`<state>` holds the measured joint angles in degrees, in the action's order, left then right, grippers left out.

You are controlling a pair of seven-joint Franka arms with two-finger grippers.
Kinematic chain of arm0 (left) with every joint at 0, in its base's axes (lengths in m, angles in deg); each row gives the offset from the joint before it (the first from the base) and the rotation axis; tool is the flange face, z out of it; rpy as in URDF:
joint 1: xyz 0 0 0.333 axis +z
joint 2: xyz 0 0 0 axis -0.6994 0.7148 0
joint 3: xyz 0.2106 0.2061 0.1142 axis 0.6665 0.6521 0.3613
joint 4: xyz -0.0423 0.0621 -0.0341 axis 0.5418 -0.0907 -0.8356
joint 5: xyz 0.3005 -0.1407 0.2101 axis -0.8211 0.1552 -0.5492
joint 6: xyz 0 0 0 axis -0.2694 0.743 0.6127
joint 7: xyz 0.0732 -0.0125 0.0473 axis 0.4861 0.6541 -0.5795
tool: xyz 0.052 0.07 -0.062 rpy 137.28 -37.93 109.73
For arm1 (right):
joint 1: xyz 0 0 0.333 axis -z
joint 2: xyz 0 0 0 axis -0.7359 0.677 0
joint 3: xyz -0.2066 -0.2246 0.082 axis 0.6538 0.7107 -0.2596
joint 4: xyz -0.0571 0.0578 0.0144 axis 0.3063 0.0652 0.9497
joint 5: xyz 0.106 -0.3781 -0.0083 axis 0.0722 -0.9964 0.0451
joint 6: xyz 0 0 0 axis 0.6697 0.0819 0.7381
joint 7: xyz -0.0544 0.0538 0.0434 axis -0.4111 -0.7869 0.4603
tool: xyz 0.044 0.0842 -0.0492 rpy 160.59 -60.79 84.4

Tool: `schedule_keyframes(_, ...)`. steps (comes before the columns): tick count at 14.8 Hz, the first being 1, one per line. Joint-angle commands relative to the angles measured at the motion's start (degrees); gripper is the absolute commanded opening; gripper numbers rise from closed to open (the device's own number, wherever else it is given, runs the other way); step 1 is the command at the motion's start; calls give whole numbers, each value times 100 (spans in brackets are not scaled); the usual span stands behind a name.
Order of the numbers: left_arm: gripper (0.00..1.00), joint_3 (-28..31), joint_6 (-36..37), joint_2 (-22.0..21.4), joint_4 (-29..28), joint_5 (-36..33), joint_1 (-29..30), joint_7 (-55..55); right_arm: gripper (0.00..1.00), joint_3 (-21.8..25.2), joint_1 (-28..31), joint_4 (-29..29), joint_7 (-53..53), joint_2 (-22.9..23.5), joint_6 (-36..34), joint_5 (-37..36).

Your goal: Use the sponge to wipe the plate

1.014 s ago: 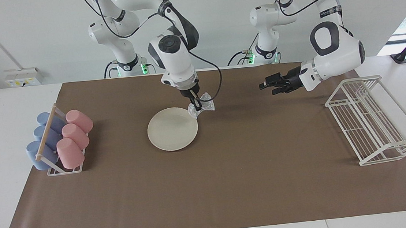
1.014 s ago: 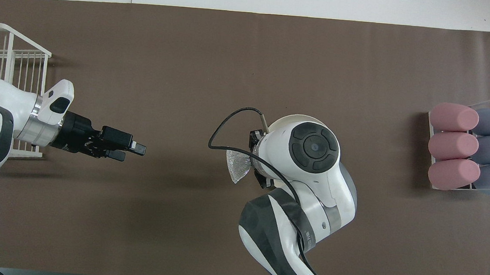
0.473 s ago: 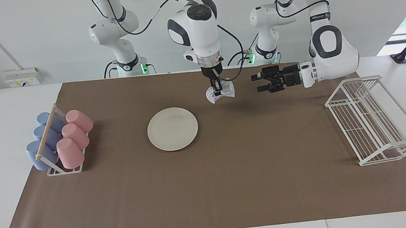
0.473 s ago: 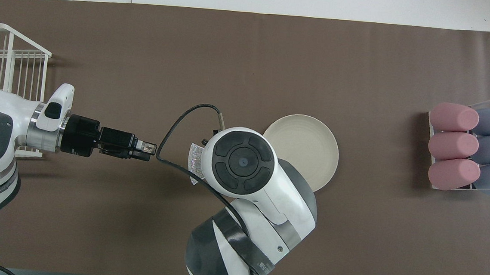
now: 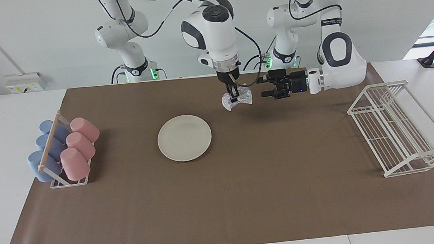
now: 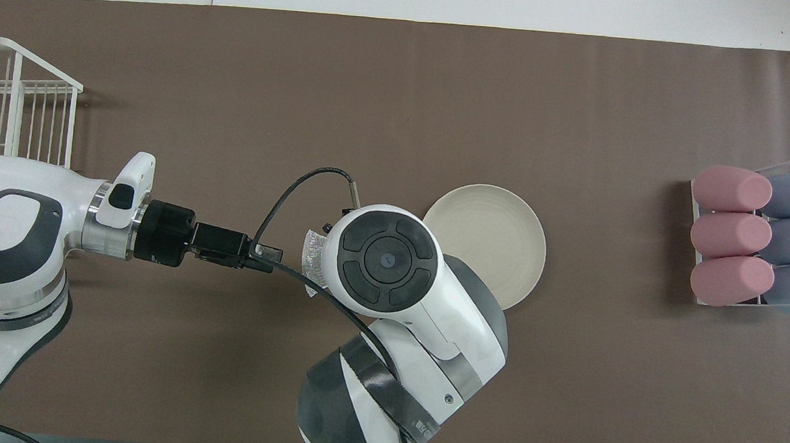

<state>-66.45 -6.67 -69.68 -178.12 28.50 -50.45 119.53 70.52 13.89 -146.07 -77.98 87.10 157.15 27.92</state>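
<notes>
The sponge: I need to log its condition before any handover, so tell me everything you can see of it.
The sponge is a small crumpled wad of silvery-white, translucent mesh with faint pink-purple flecks. It hangs in the air, pinched at its top by the shut right gripper, above the brown mat and off the plate, toward the left arm's end from it. Only that gripper touches it. The open left gripper hovers level beside it, close but apart. In the overhead view only a sliver shows past the right arm's wrist.

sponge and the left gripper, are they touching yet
Apart. The facing view shows brown mat between the open left gripper and the sponge, which hangs from the shut right gripper.
</notes>
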Motion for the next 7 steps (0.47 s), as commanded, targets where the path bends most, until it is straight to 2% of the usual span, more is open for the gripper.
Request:
schedule_keyframes(1, 100, 42, -469, -116, -174, 287, -392, 110, 0, -28, 28, 148, -110, 86, -89, -90)
schedule_keyframes(4, 97, 42, -647, -125, -218, 296, -509, 102, 0, -28, 37, 148, -110, 86, -89, -99)
schedule_keyframes(5, 84, 34, -681, -125, -218, 322, -517, 102, 0, -28, 37, 148, -102, 86, -89, -99)
schedule_keyframes(6, 52, 34, -777, -116, -218, 340, -543, 102, 0, -28, 37, 148, -102, 95, -89, -99)
schedule_keyframes(7, 24, 34, -857, -116, -218, 479, -596, 84, 0, -28, 37, 148, -102, 86, -89, -99)
